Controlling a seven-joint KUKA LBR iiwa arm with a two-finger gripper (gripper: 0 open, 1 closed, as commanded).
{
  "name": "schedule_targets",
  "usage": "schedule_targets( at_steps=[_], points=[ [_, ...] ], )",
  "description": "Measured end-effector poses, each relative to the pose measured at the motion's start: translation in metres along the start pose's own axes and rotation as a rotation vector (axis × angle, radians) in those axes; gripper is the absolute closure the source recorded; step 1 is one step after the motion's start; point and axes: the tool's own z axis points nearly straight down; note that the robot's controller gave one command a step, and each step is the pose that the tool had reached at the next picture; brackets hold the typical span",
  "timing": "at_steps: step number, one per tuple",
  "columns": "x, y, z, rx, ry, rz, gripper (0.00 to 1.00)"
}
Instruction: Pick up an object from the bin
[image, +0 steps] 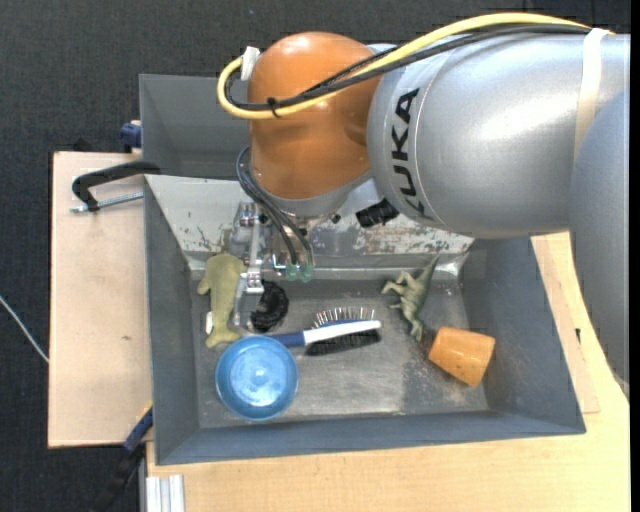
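Here, left of centre in the frame, a pale yellow toy animal (220, 290) lies along the left edge of the bin's (170, 330) floor. My gripper (246, 298) is down just beside it, on its right; I cannot tell whether it is apart or together. A small black thing (270, 305) sits just right of it. Below lie a round blue lid (257, 377) and a brush (340, 333); further right are a green toy dinosaur (408, 295) and an orange cup (462, 356).

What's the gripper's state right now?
Gripper: cannot be told. It is down beside the pale yellow toy animal at the left of the bin.
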Motion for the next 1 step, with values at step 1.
schedule_targets(
  at_steps=[1],
  points=[
    [0.0403,-0.0361,0.1330,0.001,-0.001,-0.151,0.00]
  ],
)
